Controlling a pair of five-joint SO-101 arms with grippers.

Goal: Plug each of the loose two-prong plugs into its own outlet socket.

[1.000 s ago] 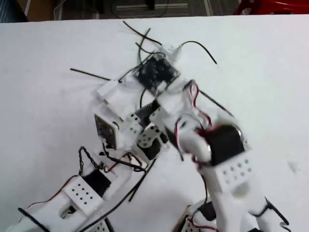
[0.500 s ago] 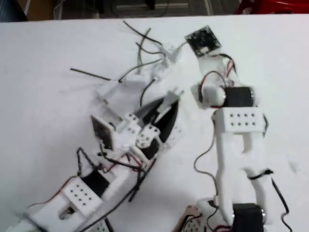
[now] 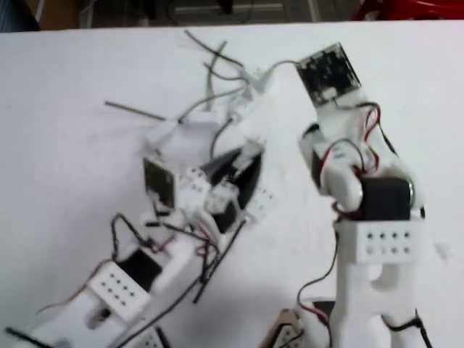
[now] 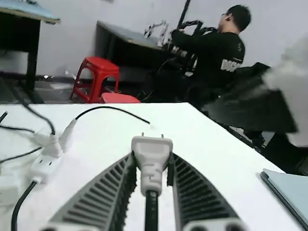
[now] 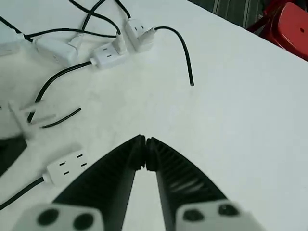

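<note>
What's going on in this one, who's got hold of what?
Two robot arms are at a white table strewn with plugs and sockets. The left gripper is shut on a white two-prong plug, prongs pointing forward over the table, not yet in any socket. The right gripper is shut with nothing in it, above the table near an outlet socket on a black cord. The other sockets lie farther off among loose cords.

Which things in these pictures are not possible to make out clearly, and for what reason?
Left wrist view: the dark and white shape at the edge is blurred and cut off.
Right wrist view: the white shape at the edge is blurred; plug or socket, unclear.
High view: the socket has slots too small to count.
</note>
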